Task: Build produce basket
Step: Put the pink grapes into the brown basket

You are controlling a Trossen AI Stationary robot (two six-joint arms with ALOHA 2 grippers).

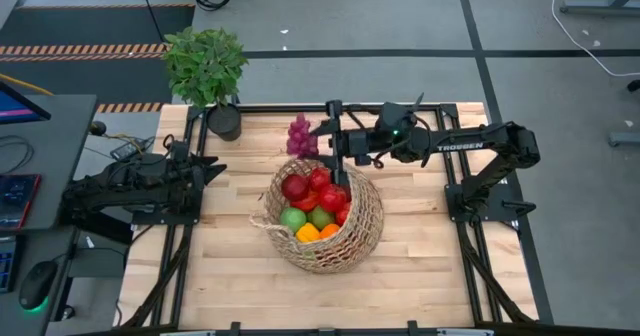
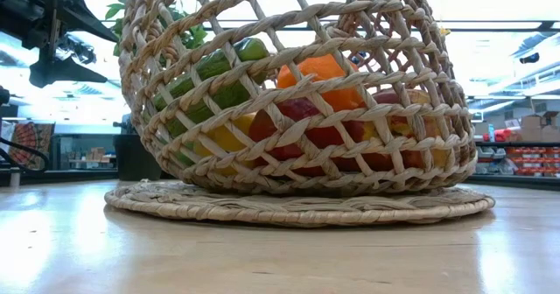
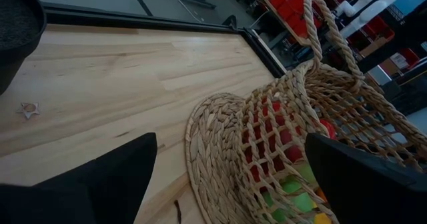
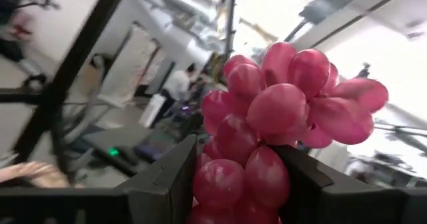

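Grapes [image 4: 280,124] between right gripper [image 4: 240,184] fingers

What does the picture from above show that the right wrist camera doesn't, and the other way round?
Only the overhead view shows the wicker basket with produce inside, the potted plant, the wooden table and the left gripper waiting open at the table's left. Only the right wrist view shows, up close, the right gripper shut on the grapes, with blurred people in the room behind. Both show the grapes.
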